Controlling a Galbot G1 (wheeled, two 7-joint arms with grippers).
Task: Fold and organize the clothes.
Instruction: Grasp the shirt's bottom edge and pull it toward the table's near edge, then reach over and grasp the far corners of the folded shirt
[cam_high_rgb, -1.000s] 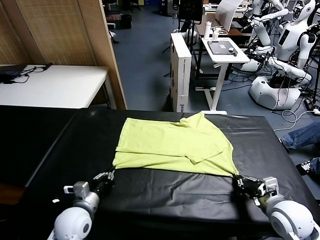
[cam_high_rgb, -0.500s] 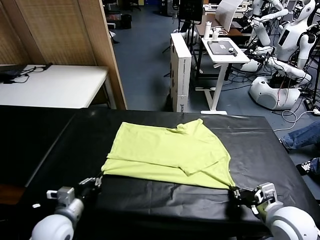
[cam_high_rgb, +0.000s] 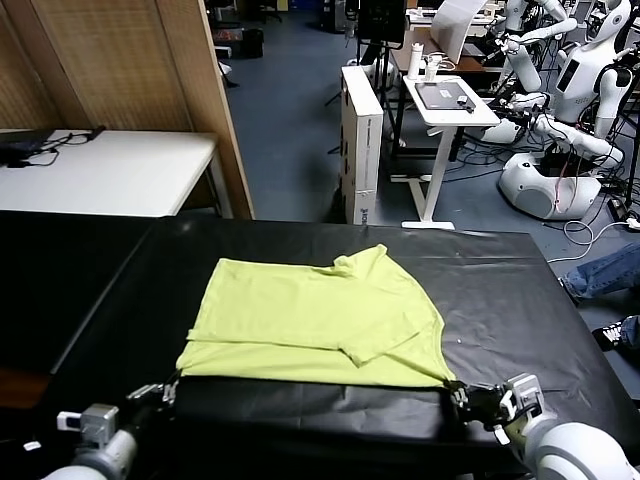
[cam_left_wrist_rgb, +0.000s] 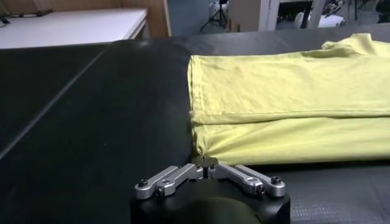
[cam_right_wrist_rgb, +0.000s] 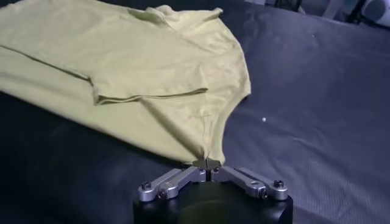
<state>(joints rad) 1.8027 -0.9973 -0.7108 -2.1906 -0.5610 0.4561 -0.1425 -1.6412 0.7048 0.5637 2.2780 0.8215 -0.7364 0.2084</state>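
Both pairs of jaws are closed, and each one pinches a corner of the lime yellow-green T-shirt (cam_high_rgb: 315, 320). At the near edge of the black table (cam_high_rgb: 520, 290), the left gripper (cam_high_rgb: 168, 388) holds the near left corner of the shirt; in the left wrist view its fingers (cam_left_wrist_rgb: 177, 177) meet on a small tip of fabric (cam_left_wrist_rgb: 206, 161). The right gripper (cam_high_rgb: 455, 392) holds the near right corner in the same way, and in the right wrist view the cloth narrows to a point between its fingers (cam_right_wrist_rgb: 242, 176). The shirt is spread between the two grippers, with its near edge held a little above the table and stretched almost straight from one to the other. It is folded on itself: a sleeve (cam_high_rgb: 385, 338) lies on top of the body, and the collar (cam_high_rgb: 355, 262) points to the far side. Farther away, behind the black table, a white table (cam_high_rgb: 110, 170) stands at the left beside a wooden partition (cam_high_rgb: 120, 60). At the far right there is a small white stand (cam_high_rgb: 450, 100) on a blue floor, and white robots (cam_high_rgb: 560, 110) are behind it.
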